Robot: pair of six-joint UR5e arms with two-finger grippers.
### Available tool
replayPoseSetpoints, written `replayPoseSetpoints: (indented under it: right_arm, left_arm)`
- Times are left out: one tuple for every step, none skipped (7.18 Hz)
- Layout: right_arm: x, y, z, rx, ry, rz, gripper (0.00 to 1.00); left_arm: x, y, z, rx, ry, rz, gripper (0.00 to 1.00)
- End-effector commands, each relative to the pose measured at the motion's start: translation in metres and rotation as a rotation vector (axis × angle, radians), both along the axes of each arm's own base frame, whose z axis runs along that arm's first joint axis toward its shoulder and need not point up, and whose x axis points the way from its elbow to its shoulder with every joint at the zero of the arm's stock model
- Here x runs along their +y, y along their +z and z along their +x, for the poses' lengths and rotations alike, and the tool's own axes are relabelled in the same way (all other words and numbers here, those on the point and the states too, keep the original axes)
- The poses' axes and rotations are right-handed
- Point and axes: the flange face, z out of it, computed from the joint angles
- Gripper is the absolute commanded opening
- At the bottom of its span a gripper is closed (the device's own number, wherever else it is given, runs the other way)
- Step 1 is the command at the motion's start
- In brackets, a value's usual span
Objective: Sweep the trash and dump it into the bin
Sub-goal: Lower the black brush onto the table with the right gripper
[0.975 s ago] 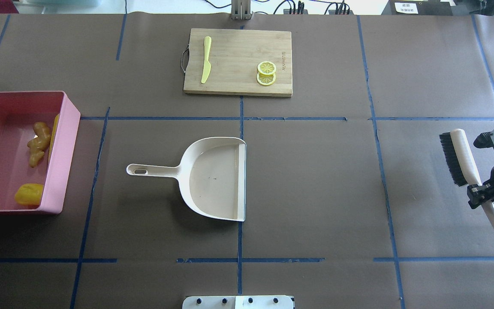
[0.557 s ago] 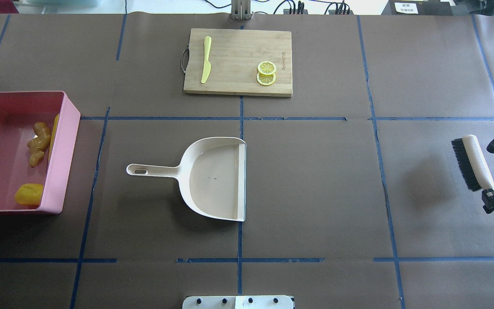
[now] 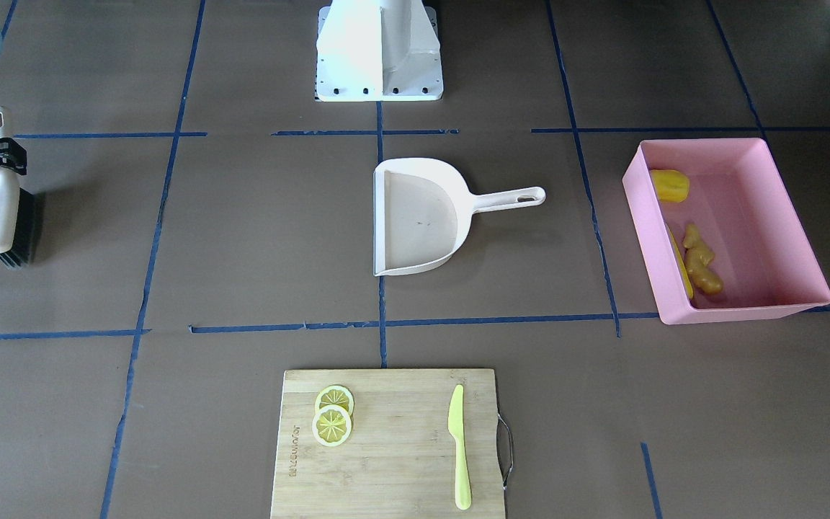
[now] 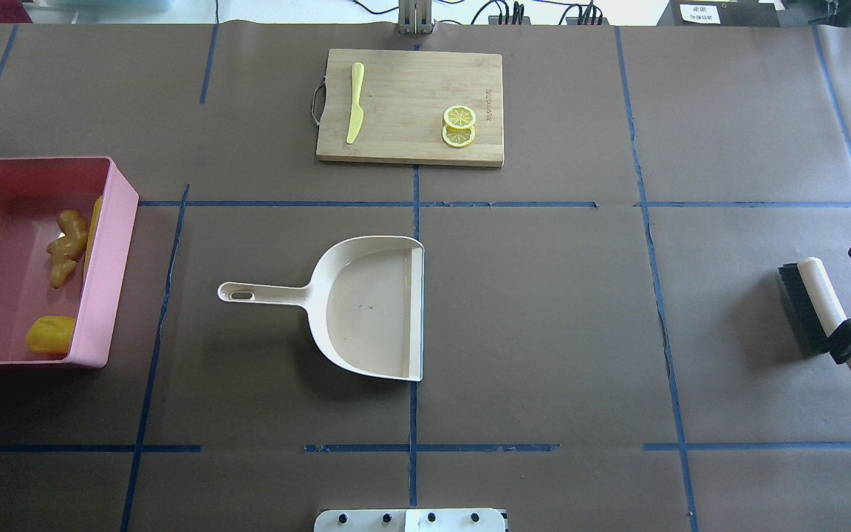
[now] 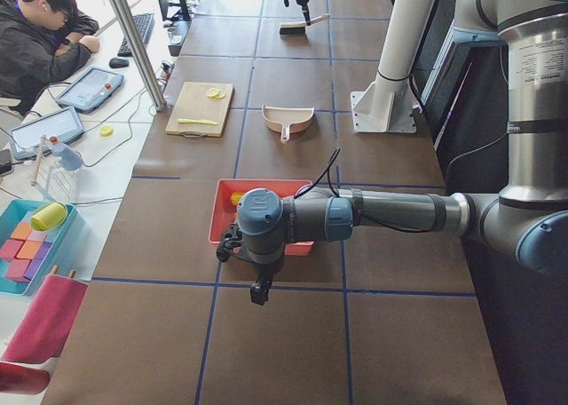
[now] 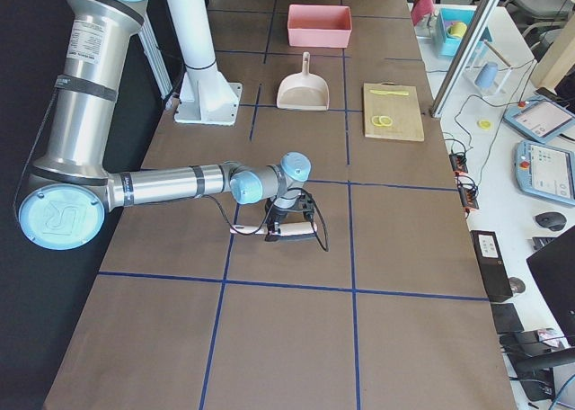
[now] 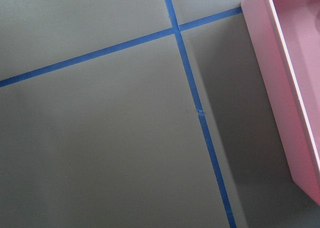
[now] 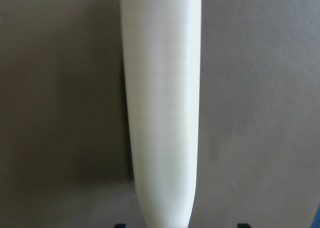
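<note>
The pink bin [image 4: 111,258] stands at the table's left end. In it lie the tan ginger root [image 4: 65,247], the rounded yellow lump [image 4: 50,334] and the corn cob [image 4: 91,236], which the bin's wall partly hides. The off-white dustpan [image 4: 366,307] lies empty at the table's middle. My right gripper [image 4: 850,340] is opening around the handle of a white brush [image 4: 813,299] with black bristles, low at the table's far right. My left gripper [image 5: 259,291] shows only in the exterior left view, beside the bin; I cannot tell whether it is open.
A wooden cutting board [image 4: 411,107] at the back middle holds a yellow-green knife [image 4: 355,100] and lemon slices [image 4: 459,125]. Blue tape lines cross the brown table. The robot's base [image 3: 379,50] stands at the near edge.
My right gripper has moved right and lower with the brush, whose bristles now sit close to the table. The bin, trash and dustpan have not moved.
</note>
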Motion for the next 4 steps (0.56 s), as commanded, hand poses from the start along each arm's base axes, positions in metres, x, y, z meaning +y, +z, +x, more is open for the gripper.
replayPoseSetpoints:
  right_arm:
    - [-0.034,-0.025,0.027,-0.030,0.095,0.054,1.00]
    - [-0.048,-0.029,0.049,-0.033,0.126,0.083,1.00]
    - [-0.059,-0.022,0.082,-0.036,0.134,0.123,1.00]
    - [-0.063,-0.018,0.115,-0.033,0.123,0.152,1.00]
  left_arm:
    - [0.000,-0.003,0.000,0.000,-0.001,0.004,1.00]
    - [0.000,-0.003,0.001,0.016,-0.002,0.004,1.00]
    - [-0.001,-0.006,0.005,0.071,-0.005,0.006,1.00]
    - [-0.002,-0.007,0.005,0.078,-0.005,0.009,1.00]
